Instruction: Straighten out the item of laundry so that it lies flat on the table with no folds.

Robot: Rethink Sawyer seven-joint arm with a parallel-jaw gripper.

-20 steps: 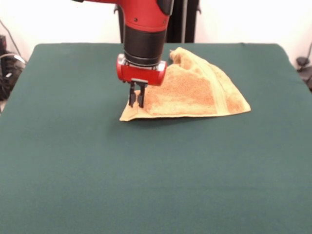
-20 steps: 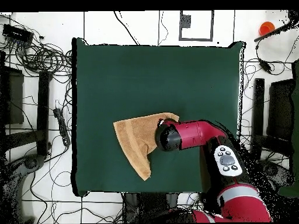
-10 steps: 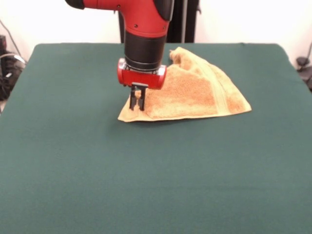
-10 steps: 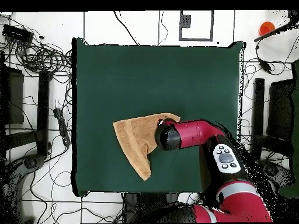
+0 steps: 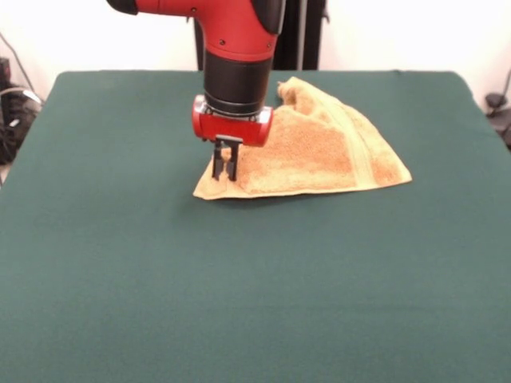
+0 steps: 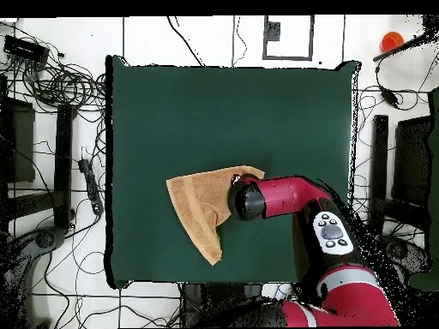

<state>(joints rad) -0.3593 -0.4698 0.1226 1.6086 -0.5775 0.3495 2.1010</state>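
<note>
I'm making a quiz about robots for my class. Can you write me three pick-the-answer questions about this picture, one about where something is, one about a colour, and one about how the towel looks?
1. Where is the claw?
A. Down at one corner of the towel
B. High above a bare part of the table
C. Off past the table's edge

2. What colour is the table's cover?
A. White
B. Dark green
C. Red

3. How does the towel lie?
A. Spread flat in a square
B. Rolled into a tube
C. Folded over into a three-cornered shape

Answers:
1. A, since the front view shows the claw's tips at the towel's pointed corner, low by the cloth.
2. B, since both views show plain dark green cloth all over the table.
3. C, since the overhead view shows a three-cornered shape, and the front view shows a flap lying over another layer.
</note>
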